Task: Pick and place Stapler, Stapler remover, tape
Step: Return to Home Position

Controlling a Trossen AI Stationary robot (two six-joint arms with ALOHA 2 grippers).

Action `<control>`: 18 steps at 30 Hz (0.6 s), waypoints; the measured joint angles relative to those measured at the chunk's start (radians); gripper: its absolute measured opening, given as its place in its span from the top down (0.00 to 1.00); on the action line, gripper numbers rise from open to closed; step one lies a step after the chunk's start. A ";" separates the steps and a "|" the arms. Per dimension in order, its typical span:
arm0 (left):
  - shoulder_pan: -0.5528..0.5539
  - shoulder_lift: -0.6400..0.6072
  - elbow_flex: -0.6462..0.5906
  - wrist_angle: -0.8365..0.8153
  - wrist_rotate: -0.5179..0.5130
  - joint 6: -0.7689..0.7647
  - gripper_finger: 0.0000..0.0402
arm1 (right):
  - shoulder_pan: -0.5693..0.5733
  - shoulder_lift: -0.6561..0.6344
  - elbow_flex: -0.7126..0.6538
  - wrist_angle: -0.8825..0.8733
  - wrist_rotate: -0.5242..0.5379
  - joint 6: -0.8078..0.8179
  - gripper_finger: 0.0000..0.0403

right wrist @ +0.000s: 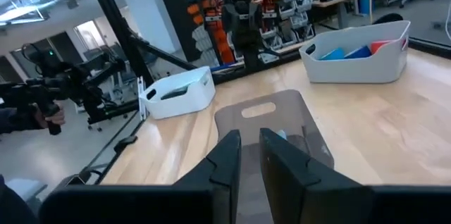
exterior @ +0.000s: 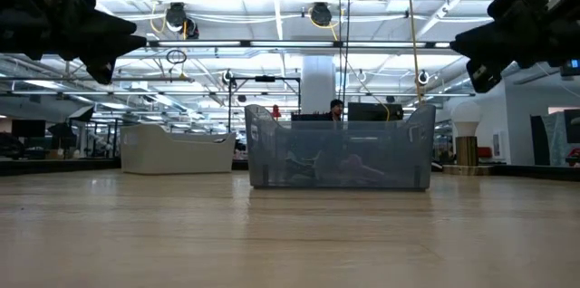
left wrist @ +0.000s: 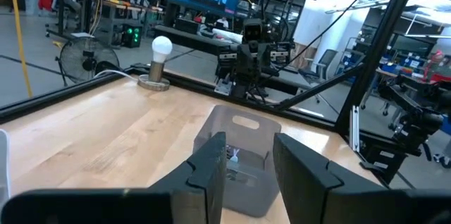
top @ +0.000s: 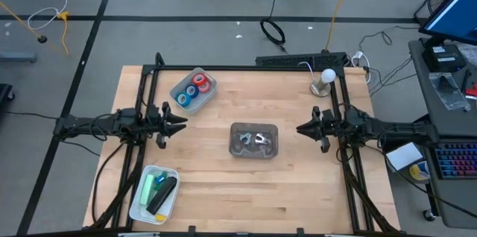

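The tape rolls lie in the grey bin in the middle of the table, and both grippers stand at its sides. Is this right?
Not quite. The high view shows the tape rolls in the pale bin toward the table's far left corner, not in the grey middle bin. The left gripper and right gripper do stand at the sides.

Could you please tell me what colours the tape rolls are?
The tape rolls are red and blue; high view shows best.

No readable text, label, brand, number or sign on anything.
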 joint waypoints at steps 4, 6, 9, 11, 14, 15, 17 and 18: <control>0.000 0.000 0.000 0.006 0.000 0.024 0.71 | 0.000 -0.008 -0.014 -0.024 0.000 -0.001 0.88; 0.000 0.000 0.001 0.007 0.000 0.030 0.71 | 0.000 -0.011 -0.019 -0.056 0.000 -0.002 0.88; 0.000 0.000 0.001 0.007 0.000 0.020 0.71 | 0.000 -0.013 -0.027 -0.059 0.001 -0.015 0.88; 0.000 0.000 0.001 0.007 0.000 0.001 0.71 | 0.000 -0.012 -0.039 -0.051 0.002 -0.022 0.88; 0.000 0.000 0.001 0.006 0.000 -0.036 0.71 | 0.000 -0.013 -0.049 -0.051 0.001 -0.020 0.88; 0.000 0.000 0.001 0.006 0.000 -0.044 0.71 | 0.000 -0.013 -0.051 -0.051 0.001 -0.020 0.88; 0.000 0.000 0.001 0.006 0.000 -0.045 0.71 | 0.000 -0.013 -0.051 -0.052 0.001 -0.020 0.88; 0.000 0.000 0.001 0.006 0.000 -0.042 0.71 | 0.000 -0.013 -0.051 -0.052 0.001 -0.019 0.88</control>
